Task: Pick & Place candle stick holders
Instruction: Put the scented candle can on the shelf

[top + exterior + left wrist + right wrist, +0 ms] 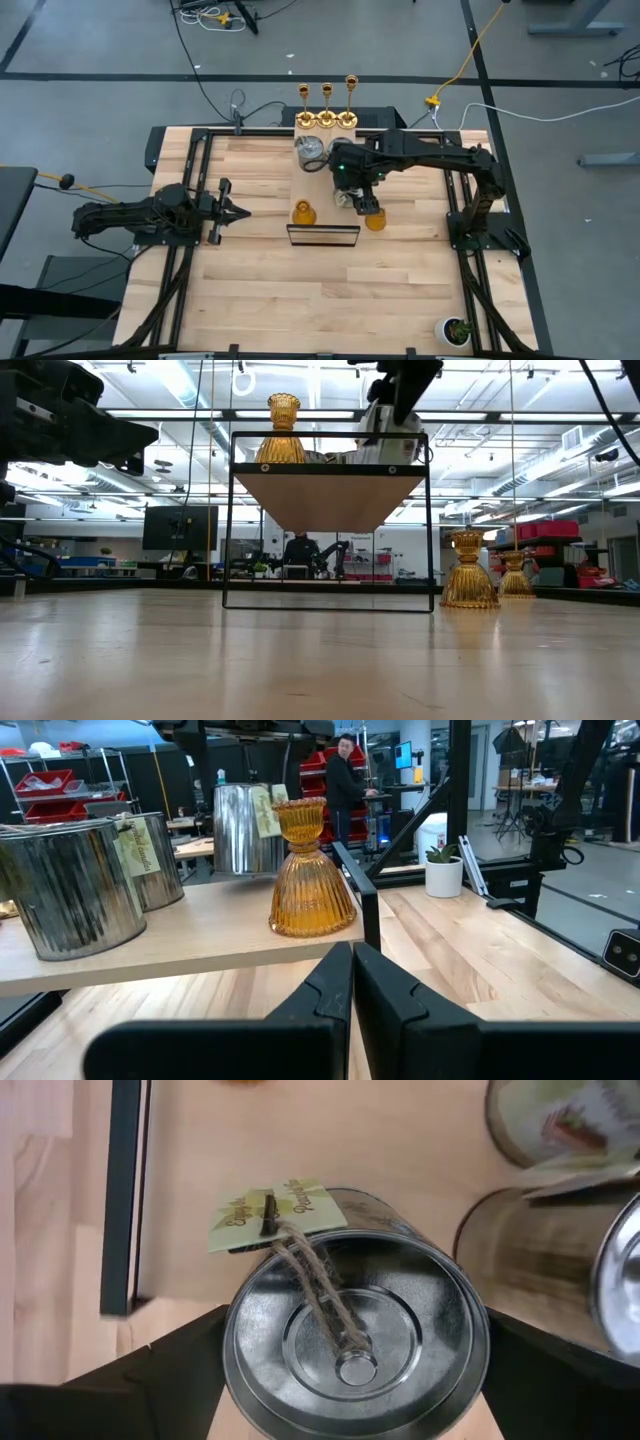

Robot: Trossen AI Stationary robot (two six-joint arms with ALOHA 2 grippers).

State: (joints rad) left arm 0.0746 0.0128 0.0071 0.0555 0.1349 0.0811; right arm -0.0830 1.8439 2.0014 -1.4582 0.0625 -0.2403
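Note:
A low wooden shelf (322,236) in a black frame stands mid-table. Three gold candlesticks (327,105) stand at its far end. Two silver cans (70,885) (150,855) and an amber holder (310,880) rest on its top. My right gripper (350,197) points down over the shelf's near right part, shut on a third silver can (355,1340) with a twine-tied tag. Two more amber holders (468,570) (515,575) stand on the table to the shelf's right. My left gripper (238,211) waits shut and level, left of the shelf. My right gripper holds the silver can by its round side wall (235,1355), just under the lid, one finger (160,1370) on each opposite side. The fingers come from above, pointing down. The can stays upright; whether its bottom is clear of the shelf I cannot tell.
A small green potted plant (457,330) sits at the table's near right corner. Black frame rails (195,180) run along the table's left and right sides. Bare wood lies between the shelf and the near edge.

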